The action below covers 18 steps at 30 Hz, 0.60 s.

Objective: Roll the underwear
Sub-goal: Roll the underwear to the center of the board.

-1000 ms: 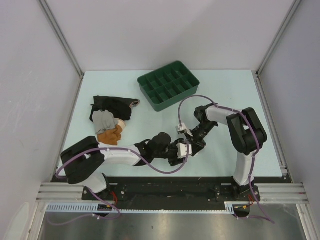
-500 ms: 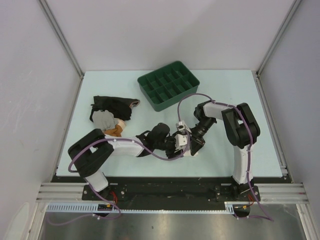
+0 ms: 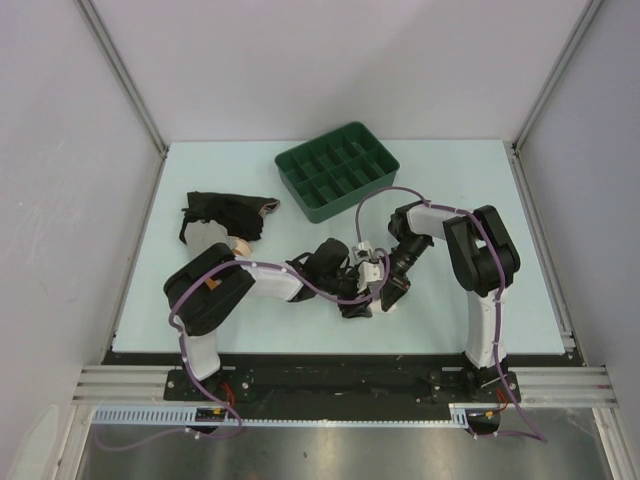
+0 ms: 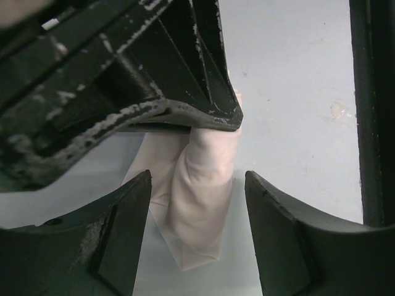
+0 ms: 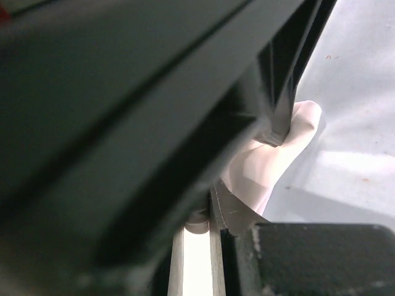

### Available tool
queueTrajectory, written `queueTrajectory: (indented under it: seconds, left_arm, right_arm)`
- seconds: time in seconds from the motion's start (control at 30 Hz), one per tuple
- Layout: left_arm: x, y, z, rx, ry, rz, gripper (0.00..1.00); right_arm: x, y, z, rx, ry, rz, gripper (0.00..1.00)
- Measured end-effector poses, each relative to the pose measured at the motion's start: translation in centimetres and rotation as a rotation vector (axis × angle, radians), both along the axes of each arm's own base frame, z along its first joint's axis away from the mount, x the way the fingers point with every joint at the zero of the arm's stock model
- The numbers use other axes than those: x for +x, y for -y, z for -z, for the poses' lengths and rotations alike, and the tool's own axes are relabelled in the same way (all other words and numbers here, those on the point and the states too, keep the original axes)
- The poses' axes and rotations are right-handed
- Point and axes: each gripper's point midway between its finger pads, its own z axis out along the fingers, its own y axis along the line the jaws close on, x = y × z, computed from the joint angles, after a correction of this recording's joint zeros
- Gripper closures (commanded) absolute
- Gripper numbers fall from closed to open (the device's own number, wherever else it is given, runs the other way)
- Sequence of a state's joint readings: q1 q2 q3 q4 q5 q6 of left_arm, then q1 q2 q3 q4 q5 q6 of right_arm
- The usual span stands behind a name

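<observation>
The underwear [image 4: 200,191] is a small cream fabric piece, bunched into a soft fold on the table [image 3: 480,180], near the front edge and a little right of centre. From above it is almost wholly hidden beneath the two grippers.

The table is a pale blue-green, matte surface, enclosed by plain grey-white walls [image 3: 330,60] on three sides, with metal rails along the near edge. A green compartment tray [image 3: 337,171] sits at the back, well apart from the underwear. A black garment [image 3: 225,212] lies at the left, with a scrap of orange-brown garment [image 3: 240,244] showing just beside it.

The left arm reaches low across the table from its base towards the right, nearly flat to the surface. The left gripper [image 3: 355,298] has its fingers [image 4: 123,234] spread apart on either side of the underwear, not touching it in the wrist view.

The right arm bends sharply at the elbow and folds back inward. The right gripper [image 3: 393,292] points down and meets the left one tip to tip. Its fingers are drawn close together, with a thin strip of the cream fabric pinched between them, and the rest of the fold bulges out beyond its tip.
</observation>
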<state>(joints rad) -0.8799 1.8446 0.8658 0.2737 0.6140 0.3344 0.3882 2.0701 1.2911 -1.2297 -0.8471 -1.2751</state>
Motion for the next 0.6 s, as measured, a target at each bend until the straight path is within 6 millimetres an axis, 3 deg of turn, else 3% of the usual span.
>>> queueTrajectory:
  seconds: [0.6]
  left_arm:
    - [0.24,-0.09,-0.23,-0.034,-0.056,-0.064,0.27]
  right_arm:
    - [0.04,-0.12,-0.02,-0.002,-0.003,0.007,0.95]
